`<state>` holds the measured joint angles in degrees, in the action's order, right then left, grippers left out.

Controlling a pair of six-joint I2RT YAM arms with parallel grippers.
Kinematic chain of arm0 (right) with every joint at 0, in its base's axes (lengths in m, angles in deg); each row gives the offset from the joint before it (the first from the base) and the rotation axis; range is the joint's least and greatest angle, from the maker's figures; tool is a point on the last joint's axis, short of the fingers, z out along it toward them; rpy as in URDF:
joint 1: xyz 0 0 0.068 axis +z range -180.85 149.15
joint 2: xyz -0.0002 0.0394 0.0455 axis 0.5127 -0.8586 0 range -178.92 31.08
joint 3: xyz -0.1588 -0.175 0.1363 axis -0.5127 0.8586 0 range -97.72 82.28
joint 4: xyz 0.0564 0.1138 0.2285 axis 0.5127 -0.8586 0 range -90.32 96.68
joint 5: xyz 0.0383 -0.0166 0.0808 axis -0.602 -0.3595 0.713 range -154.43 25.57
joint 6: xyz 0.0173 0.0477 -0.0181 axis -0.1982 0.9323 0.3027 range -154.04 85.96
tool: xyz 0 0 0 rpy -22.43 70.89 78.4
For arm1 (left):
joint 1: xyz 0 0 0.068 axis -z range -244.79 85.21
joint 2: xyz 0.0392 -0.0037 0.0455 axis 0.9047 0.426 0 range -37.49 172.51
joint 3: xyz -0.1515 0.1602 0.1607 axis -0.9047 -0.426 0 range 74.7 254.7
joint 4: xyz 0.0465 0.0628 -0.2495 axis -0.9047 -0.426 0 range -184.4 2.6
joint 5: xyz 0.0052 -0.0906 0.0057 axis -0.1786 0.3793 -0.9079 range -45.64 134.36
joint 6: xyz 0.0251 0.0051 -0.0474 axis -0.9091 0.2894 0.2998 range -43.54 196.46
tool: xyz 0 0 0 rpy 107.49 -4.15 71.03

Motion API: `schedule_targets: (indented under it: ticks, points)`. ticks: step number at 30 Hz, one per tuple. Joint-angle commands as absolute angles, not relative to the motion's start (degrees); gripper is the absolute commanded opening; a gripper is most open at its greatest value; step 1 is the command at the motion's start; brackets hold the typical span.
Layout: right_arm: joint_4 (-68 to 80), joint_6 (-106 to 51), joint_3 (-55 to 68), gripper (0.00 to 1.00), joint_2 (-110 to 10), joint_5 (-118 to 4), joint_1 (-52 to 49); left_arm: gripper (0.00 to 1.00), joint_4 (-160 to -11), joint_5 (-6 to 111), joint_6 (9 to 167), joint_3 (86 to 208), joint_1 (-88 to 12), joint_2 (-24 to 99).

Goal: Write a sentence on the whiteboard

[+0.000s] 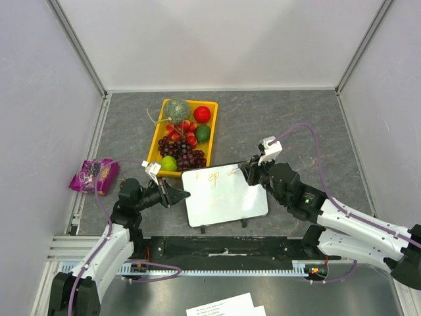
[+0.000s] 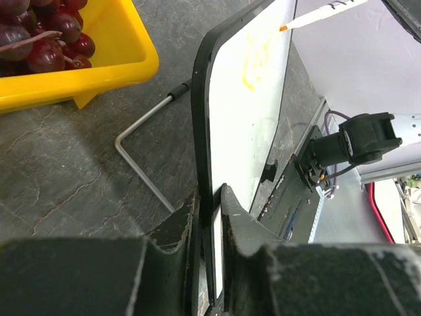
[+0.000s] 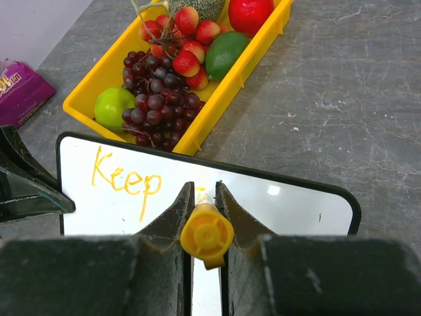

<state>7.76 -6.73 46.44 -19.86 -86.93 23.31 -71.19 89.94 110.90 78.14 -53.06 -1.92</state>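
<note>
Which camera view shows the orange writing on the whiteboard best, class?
The right wrist view: the orange writing faces the camera and reads "Keep". The top view shows only small faint orange marks; the left wrist view sees the whiteboard nearly edge-on, the letters unreadable.

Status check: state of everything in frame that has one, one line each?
whiteboard: standing tilted, left edge clamped.
sentence: unfinished, only "Keep" legible.
marker: uncapped, tip at the board.
left gripper: shut on the whiteboard.
right gripper: shut on the marker.
yellow tray: filled with fruit.
</note>
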Motion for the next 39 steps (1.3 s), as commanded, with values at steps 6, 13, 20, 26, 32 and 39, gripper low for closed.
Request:
schedule_targets:
  ticks: [6, 13, 20, 26, 32, 39]
  points:
    - [4.1, -8.3, 47.2, 0.0, -19.6, -85.9, 23.1, 0.02, -70.0, 88.9, 108.7, 78.3, -53.0, -2.2]
    - [2.8, -8.4, 48.2, 0.0, -19.2, -85.2, 23.1, 0.02, -70.0, 88.8, 108.7, 78.3, -53.1, -2.2]
    - [3.2, -8.1, 48.6, 0.0, -19.2, -83.5, 23.1, 0.02, -69.9, 88.8, 108.6, 78.3, -53.0, -2.3]
    - [6.3, -7.1, 48.3, 0.0, -21.0, -81.7, 23.2, 0.02, -70.0, 88.8, 108.6, 78.3, -53.1, -2.3]
    - [8.6, -5.7, 47.6, 0.0, -22.3, -81.6, 23.2, 0.02, -70.0, 88.9, 108.6, 78.3, -53.1, -2.3]
    - [7.4, -4.7, 46.9, 0.0, -15.0, -81.0, 23.1, 0.02, -69.9, 88.8, 108.6, 78.4, -53.0, -2.1]
